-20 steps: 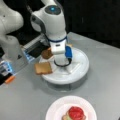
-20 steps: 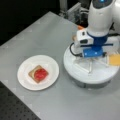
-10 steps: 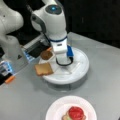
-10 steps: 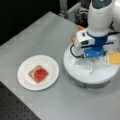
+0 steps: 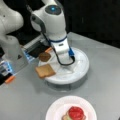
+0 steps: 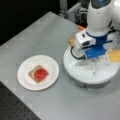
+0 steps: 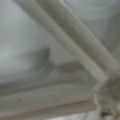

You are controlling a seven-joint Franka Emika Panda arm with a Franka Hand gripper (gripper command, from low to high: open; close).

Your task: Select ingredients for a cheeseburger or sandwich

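Desk (image 6: 50,37): grey, carries everything; shows in both front views.

Arm (image 5: 51,22): white, bent down over the tray, its wrist low inside it.

Tray (image 6: 85,72): white, round, raised, split by ribs into compartments. The wrist view shows only its pale ribs and floor, close up.

Plate (image 6: 25,80): white, round, flat on the desk, close beside the tray, toward a front view's left.

Hand (image 5: 65,60): down in the tray near its middle, under the blue-banded wrist. Whether its fingers are spread or pressed together cannot be told; nothing can be seen in it.

Sandwich (image 6: 38,73): on the plate, near its middle; a tan toast square with a red tomato disc on top.

Toast (image 5: 45,70): one tan square lying flat in a tray compartment at a front view's left edge of the tray.

Cheese (image 6: 115,55): yellow square in a tray compartment, toward a front view's right.

Patty (image 5: 44,56): dark-brown round piece in the tray, just above the toast, beside the arm.
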